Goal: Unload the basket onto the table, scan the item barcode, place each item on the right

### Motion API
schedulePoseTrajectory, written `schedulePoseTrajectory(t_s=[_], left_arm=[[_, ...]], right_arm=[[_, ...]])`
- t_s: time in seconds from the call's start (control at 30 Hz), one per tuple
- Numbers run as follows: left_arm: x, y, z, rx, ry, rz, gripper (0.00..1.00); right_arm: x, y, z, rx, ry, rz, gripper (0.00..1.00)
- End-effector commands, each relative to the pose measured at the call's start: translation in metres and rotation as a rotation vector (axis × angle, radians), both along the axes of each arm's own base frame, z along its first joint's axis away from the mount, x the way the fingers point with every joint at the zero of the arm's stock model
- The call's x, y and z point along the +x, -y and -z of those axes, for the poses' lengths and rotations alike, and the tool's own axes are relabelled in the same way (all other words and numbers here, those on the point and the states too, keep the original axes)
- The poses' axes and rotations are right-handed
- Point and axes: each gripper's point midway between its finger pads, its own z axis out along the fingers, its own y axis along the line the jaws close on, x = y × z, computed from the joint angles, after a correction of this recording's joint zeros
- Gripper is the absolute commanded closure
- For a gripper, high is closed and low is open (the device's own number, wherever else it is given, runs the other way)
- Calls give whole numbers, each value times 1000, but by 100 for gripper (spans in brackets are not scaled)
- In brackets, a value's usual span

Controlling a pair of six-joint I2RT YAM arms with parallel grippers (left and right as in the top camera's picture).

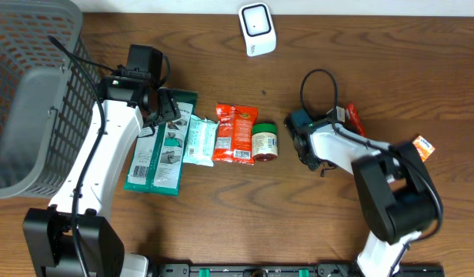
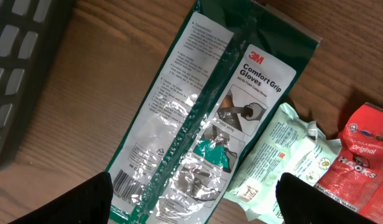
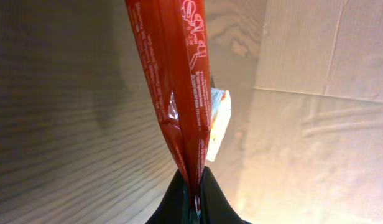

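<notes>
Overhead: high above, facing straight down on the whole table.
Left wrist: near, looking down on the glove packet.
Right wrist: very close, facing along the red packet.
Shared: overhead and left wrist both show the glove packet.

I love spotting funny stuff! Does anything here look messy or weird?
Nothing is spilled or broken. The glove pack lies slanted, its wrapper wrinkled, with the pale packet against its edge. The red packet is pinched by one end in the shut right jaws, so it creases there.
</notes>
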Motion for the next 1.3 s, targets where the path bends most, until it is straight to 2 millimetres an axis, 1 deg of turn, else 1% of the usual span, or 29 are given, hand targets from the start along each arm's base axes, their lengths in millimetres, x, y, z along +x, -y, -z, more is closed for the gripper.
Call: schedulePoseTrajectory(t_s=[0.0,0.1,0.2,0.43,0.77,1.07,1.27], left_arm=[[-1,-1,2,8,-8,4,16],[-1,-1,2,8,-8,4,16],[-1,-1,2,8,-8,4,16],[-1,-1,2,8,-8,4,16],[-1,-1,2,8,-8,4,16],[-1,-1,2,8,-8,4,16],[-1,-1,2,8,-8,4,16]], right_arm=[[2,14,2,-93,-52,1,99],[-1,20,8,-100,-79,16,99],[-1,19,10,-88,-81,20,99],[-3,13,16,-55,-94,15,99],[-11,4,37,79,-142,40,98],[-11,0,37,78,-143,28,92],[-10,-13,37,74,-144,-12,91]])
